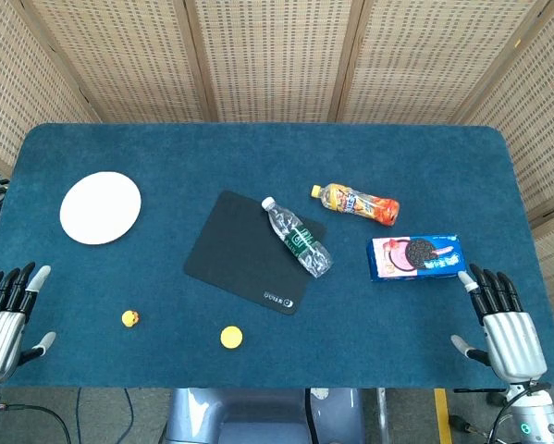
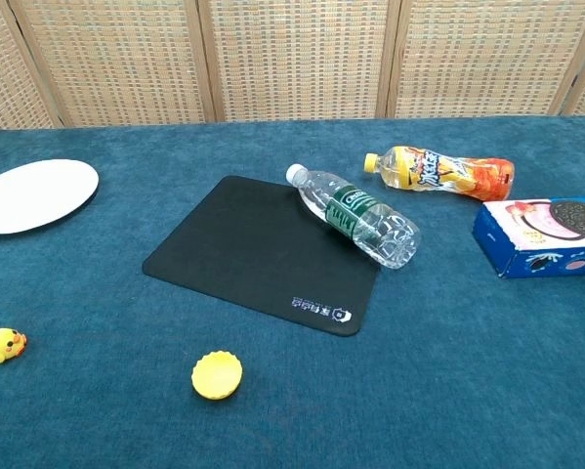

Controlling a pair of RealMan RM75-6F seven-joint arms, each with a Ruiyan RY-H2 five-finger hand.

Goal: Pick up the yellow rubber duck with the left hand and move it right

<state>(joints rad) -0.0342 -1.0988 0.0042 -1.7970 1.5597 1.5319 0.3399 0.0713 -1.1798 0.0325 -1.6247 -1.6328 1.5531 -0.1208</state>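
The small yellow rubber duck [image 1: 130, 319] sits on the blue table near the front left; the chest view shows the duck [image 2: 3, 345] at its far left edge. My left hand [image 1: 6, 313] hovers above the table's front left corner, fingers spread and holding nothing, well left of the duck. At the front right corner my right hand [image 1: 505, 324] hovers the same way, fingers apart and empty. Neither hand shows in the chest view.
A yellow cap [image 1: 230, 337] lies right of the duck. A black mat [image 1: 240, 250] carries a clear water bottle [image 1: 297, 238]. An orange drink bottle [image 1: 358, 203], a blue cookie box [image 1: 415, 257] and a white plate [image 1: 100, 207] lie farther out.
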